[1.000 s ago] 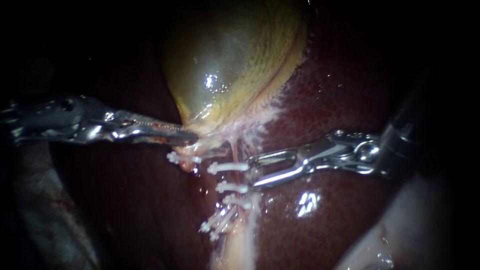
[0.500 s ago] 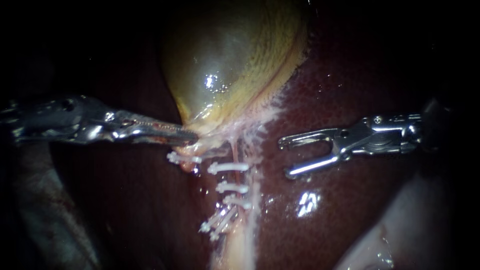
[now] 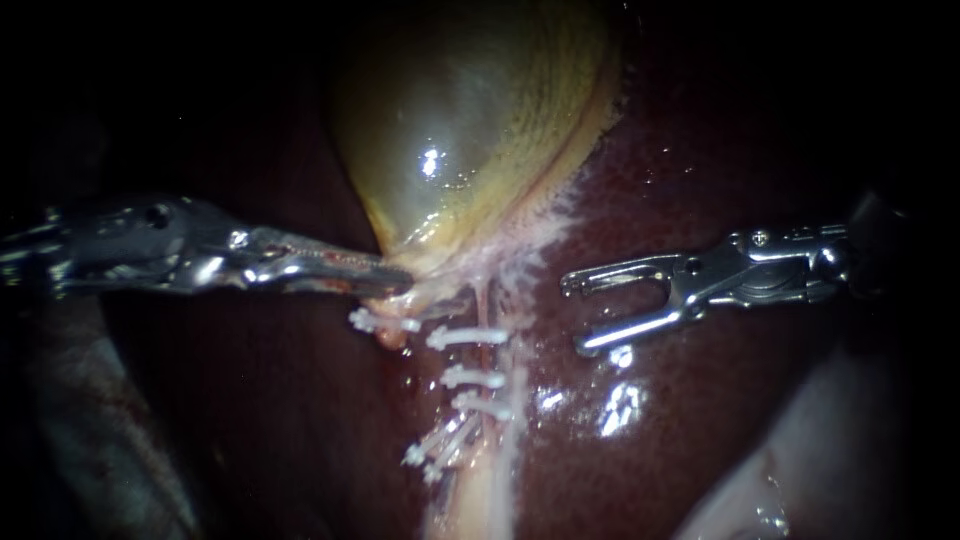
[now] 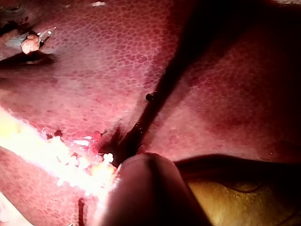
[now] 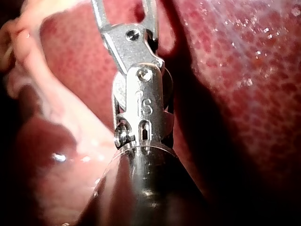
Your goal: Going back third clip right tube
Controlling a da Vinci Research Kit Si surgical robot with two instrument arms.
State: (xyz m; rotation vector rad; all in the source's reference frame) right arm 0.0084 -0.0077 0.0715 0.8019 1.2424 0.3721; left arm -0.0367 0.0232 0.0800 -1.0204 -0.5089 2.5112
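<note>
Pale right tube (image 3: 484, 303), three white clips (image 3: 470, 377) across it

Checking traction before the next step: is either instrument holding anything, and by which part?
The left instrument grips the gallbladder at its narrow lower end, just above the clips. The right instrument, jaws open, holds nothing.

**Endoscope:** set close to the tissue, facing the gallbladder (image 3: 470, 130) where it narrows against the liver (image 3: 700, 430). The left instrument (image 3: 400, 284) enters from the view's left and the right instrument (image 3: 572, 315) from its right.

**Left wrist camera:** sits behind its own shaft (image 4: 146, 197) and looks along it, very near the liver surface. The gallbladder shows beside the shaft.

**Right wrist camera:** looks along its own instrument onto the open jaws, with the liver just ahead.

**Shared field:** all three views include the liver. The endoscope and right wrist views both show the right instrument's jaws.
</note>
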